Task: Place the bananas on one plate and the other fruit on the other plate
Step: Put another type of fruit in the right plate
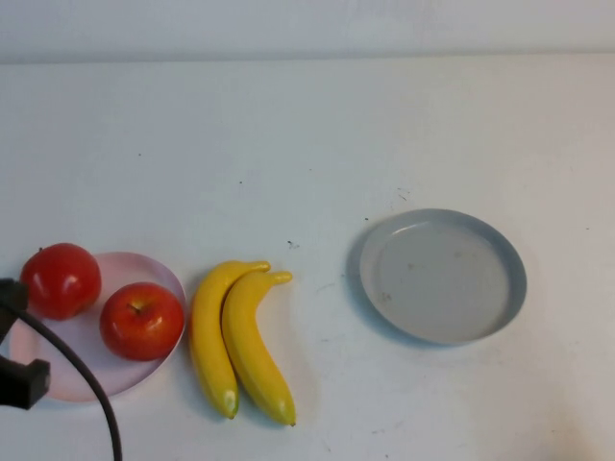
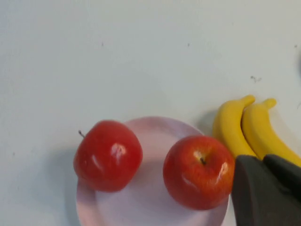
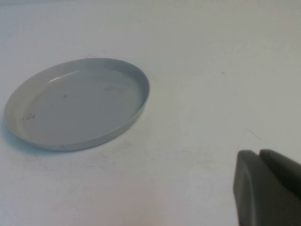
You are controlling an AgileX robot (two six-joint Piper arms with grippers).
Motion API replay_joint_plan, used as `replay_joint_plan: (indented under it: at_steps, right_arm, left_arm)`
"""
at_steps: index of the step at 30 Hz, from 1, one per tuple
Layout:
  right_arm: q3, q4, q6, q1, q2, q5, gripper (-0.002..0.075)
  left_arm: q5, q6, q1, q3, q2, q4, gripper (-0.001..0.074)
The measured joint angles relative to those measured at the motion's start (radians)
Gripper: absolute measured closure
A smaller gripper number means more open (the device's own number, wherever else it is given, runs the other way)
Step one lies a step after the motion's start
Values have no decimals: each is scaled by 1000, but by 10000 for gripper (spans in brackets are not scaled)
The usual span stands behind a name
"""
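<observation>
Left hand (image 1: 17, 346) sits at the near left edge of the table (image 1: 307, 134), partly over the near rim of the pink plate (image 1: 144, 268). Its fingers are together. My right hand (image 3: 268, 188) shows only in its own wrist view, as a dark corner hanging above bare table close to the grey-blue plate (image 1: 509, 254); its fingers are together too.

Both apples already sit on the pink plate: the left apple (image 1: 61, 279) rides the far left rim, half hanging off, and the right apple (image 1: 141, 320) sits nearer its right edge. So I judge the apple half done.

The two bananas (image 1: 235, 336) lie side by side, touching, just right of the pink plate, stems pointing far, well apart from the grey-blue plate, which holds nothing. They are smooth yellow curves with greenish tips. The apples are glossy red with short stems.
</observation>
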Motion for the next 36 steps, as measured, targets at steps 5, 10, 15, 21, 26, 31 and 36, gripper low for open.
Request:
replay_joint_plan:
  at_steps: [5,10,15,21,26,31,36]
  right_arm:
    - [0,0,0,0,0,0,743]
    - [0,0,0,0,0,0,743]
    - [0,0,0,0,0,0,743]
    - [0,0,0,0,0,0,743]
    - [0,0,0,0,0,0,743]
    - [0,0,0,0,0,1,743]
    - [0,0,0,0,0,1,743]
  left_arm:
    - [-236,0,0,68,-6,47,731]
    - [-525,66,49,224,-84,9,731]
    - [-841,186,224,439,-261,-132,731]
    - [-930,184,387,617,-475,-154,731]
    - [-821,138,422,674,-620,-156,731]
    - [-655,115,422,674,-647,-154,731]
    - [-463,104,422,676,-648,-154,731]
